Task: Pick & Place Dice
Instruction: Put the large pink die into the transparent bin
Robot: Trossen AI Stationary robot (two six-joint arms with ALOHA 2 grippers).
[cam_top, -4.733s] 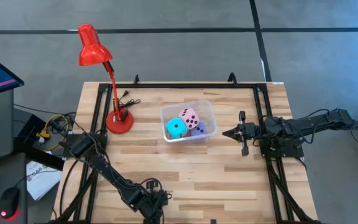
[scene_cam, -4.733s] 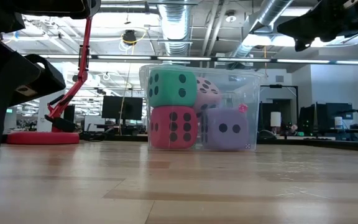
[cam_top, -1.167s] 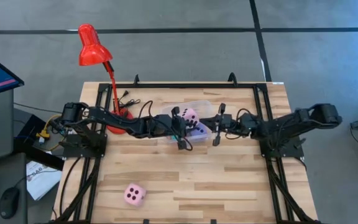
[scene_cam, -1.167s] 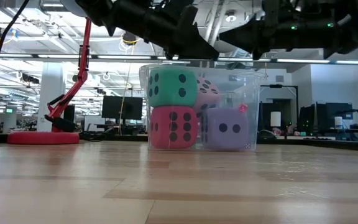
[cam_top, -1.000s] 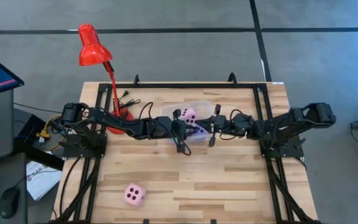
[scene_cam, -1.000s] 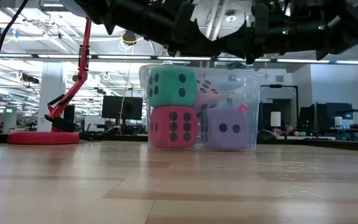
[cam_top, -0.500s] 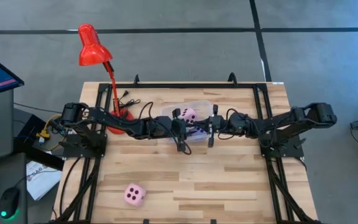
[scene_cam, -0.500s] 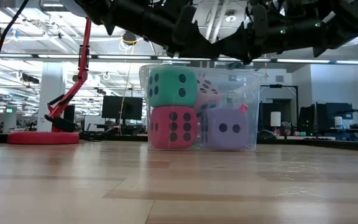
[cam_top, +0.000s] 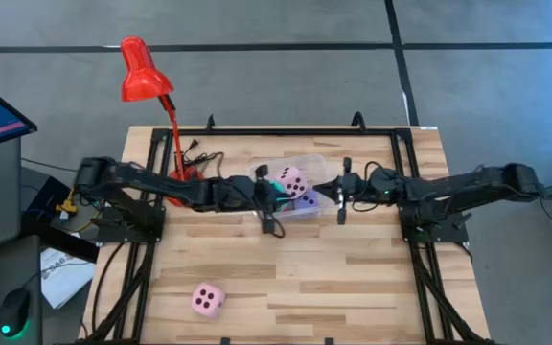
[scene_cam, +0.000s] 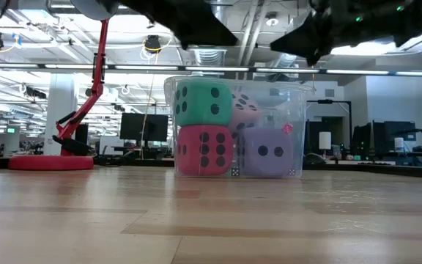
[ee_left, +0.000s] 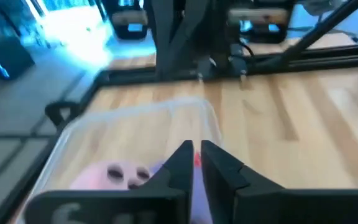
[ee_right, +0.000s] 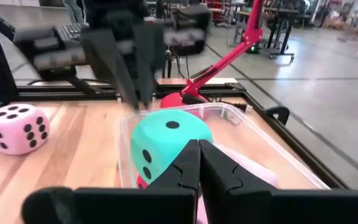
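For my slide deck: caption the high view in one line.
Both grippers, left and right, hover shut over the clear bin of dice, while one pink die sits apart near the table's front edge.

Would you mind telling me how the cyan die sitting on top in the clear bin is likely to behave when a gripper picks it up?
The cyan die looks soft and matte, so it would probably squash a little and grip well. It seems light for its bulk. Perched on the red die in the clear bin, it might tumble if nudged.

Open-plan office lab: monitors (scene_cam: pixel 134 126), exposed ceiling ducts (scene_cam: pixel 207 29).
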